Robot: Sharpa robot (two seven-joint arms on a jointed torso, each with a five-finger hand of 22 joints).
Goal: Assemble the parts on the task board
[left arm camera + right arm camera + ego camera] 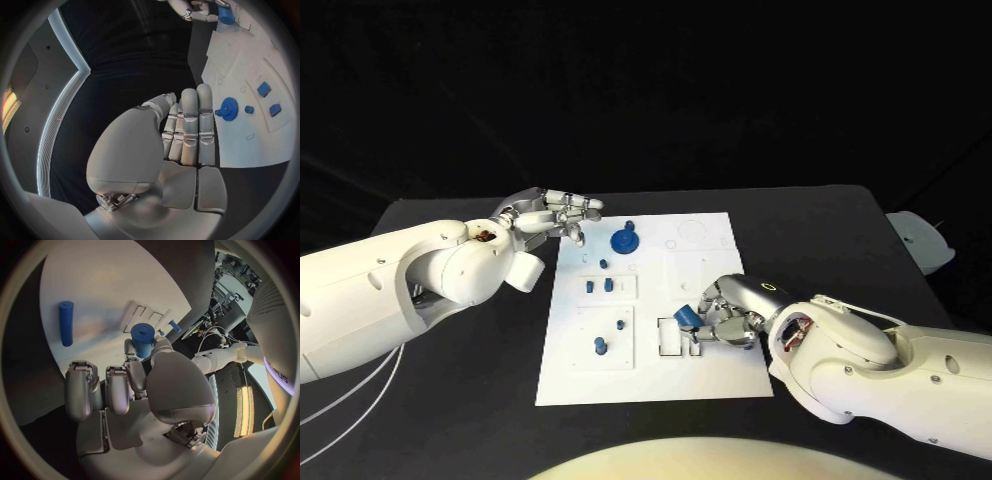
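Observation:
The white task board [711, 375] lies mid-table. A blue gear [626, 240] stands near its far edge, and small blue parts [597, 287] sit in pockets on its left side, with another peg [600, 345] nearer me. My right hand [721, 322] hovers over the board's right middle and pinches a short blue cylinder [685, 317] between thumb and finger, above the rectangular slots [672, 343]. The right wrist view shows that cylinder [142, 339] upright in the pinch and a blue rod [65, 322] lying loose on the board. My left hand [553, 213] is held flat with straight fingers, empty, beside the board's far left corner.
A pale object [923, 238] sits at the table's right edge. Black table surface [459, 400] surrounds the board on all sides. In the left wrist view the gear [229, 108] and two blue blocks [264, 89] lie just beyond my left fingertips [187, 97].

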